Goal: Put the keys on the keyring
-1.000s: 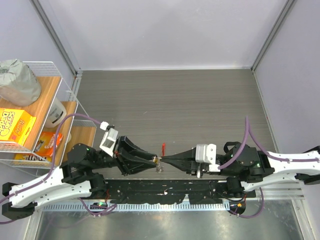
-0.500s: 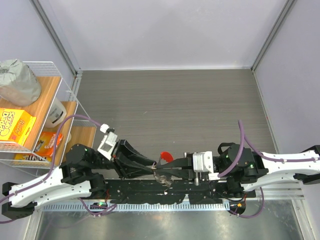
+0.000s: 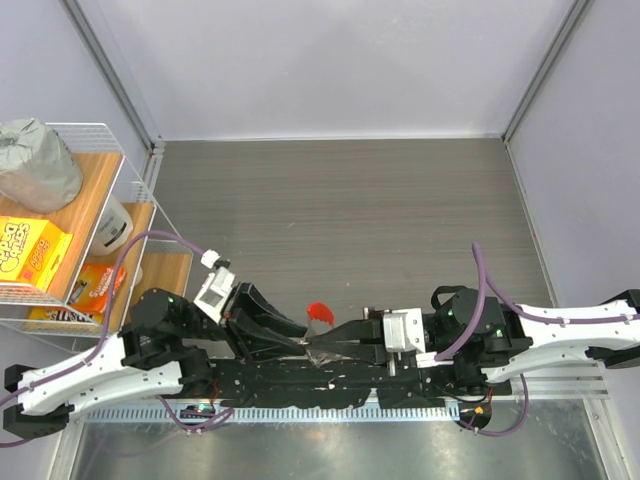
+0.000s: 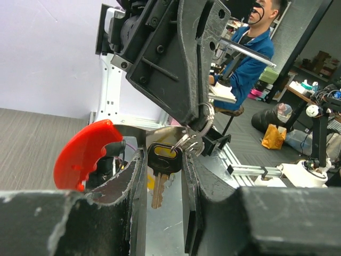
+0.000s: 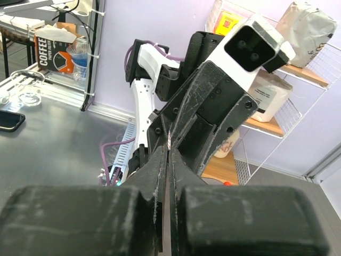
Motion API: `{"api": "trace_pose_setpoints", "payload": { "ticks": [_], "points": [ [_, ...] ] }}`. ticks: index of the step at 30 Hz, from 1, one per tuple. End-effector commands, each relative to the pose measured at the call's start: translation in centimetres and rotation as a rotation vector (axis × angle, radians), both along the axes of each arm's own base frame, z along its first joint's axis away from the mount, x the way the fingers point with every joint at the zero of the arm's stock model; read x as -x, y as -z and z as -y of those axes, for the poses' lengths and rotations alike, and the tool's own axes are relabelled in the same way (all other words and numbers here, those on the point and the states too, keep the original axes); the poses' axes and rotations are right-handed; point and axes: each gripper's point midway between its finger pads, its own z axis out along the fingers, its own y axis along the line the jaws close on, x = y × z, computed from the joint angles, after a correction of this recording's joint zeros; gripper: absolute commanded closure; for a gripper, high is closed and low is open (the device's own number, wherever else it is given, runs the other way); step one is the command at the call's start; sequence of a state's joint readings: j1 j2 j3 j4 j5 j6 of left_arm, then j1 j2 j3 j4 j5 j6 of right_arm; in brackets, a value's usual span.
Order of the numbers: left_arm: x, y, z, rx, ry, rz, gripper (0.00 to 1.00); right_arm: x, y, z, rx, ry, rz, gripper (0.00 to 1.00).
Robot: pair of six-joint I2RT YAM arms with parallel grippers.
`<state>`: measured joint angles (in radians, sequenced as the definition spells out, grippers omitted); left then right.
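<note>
In the left wrist view the key point(image 4: 161, 169), with a dark head, a yellow insert and a brass blade, sits between my left gripper's fingers point(image 4: 137, 176). The jaws close on its head. The key hangs from the silvery ring point(image 4: 206, 118) of the keyring, whose red plastic piece point(image 4: 85, 152) juts out to the left. My right gripper point(image 5: 169, 146) is shut on the thin metal ring, seen edge-on. In the top view the left gripper point(image 3: 303, 345) and the right gripper point(image 3: 322, 350) meet tip to tip over the base rail, with the red piece point(image 3: 320, 312) just above them.
A wire shelf point(image 3: 130, 190) stands at the left with a yellow box point(image 3: 30, 250), a grey bag point(image 3: 35, 165) and a white jar point(image 3: 112, 225). The black base rail point(image 3: 330, 385) runs along the near edge. The grey table point(image 3: 340, 210) lies beyond.
Both grippers have moved together toward the near edge, and the right arm has pushed further left. The red piece has swung round and shows broader from above.
</note>
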<state>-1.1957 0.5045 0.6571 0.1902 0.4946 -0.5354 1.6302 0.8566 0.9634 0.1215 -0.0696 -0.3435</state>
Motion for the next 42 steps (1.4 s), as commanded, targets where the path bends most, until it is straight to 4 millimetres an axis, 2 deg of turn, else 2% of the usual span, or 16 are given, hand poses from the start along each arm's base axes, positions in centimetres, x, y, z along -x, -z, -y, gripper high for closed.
{"api": "trace_pose_setpoints", "payload": {
  "ticks": [1, 5, 9, 12, 16, 21, 31, 36, 42],
  "points": [
    [-0.5, -0.6, -0.6, 0.033, -0.043, -0.008, 0.84, -1.3, -5.0, 2.2, -0.172, 0.068, -0.010, 0.95],
    [-1.5, 0.3, -1.2, 0.018, -0.116, -0.029, 0.61, -3.9, -4.4, 3.1, -0.164, 0.202, -0.067, 0.95],
    [-2.8, 1.2, -1.9, 0.021, -0.201, -0.053, 0.51, -5.4, -3.2, 3.7, -0.143, 0.282, -0.114, 0.94],
    [-3.8, 2.0, -2.5, 0.002, -0.269, -0.074, 0.47, -6.0, -2.4, 4.0, -0.140, 0.315, -0.142, 0.95],
    [-5.9, 3.2, -3.4, -0.022, -0.396, -0.115, 0.46, -7.5, -0.7, 4.6, -0.135, 0.398, -0.180, 0.95],
    [-7.9, 4.8, -4.1, -0.041, -0.518, -0.168, 0.46, -10.2, 3.5, 4.6, -0.072, 0.556, -0.216, 0.94],
    [-8.2, 5.2, -4.1, -0.056, -0.534, -0.181, 0.45, -16.8, 11.4, 5.3, 0.030, 0.781, -0.367, 0.95],
    [-8.2, 5.5, -4.1, -0.067, -0.531, -0.184, 0.45, -20.6, 15.2, 6.4, 0.086, 0.899, -0.460, 0.94],
    [-8.2, 5.7, -3.9, -0.072, -0.530, -0.186, 0.45, -23.7, 20.0, 6.8, 0.214, 0.988, -0.539, 0.95]
  ]
}}
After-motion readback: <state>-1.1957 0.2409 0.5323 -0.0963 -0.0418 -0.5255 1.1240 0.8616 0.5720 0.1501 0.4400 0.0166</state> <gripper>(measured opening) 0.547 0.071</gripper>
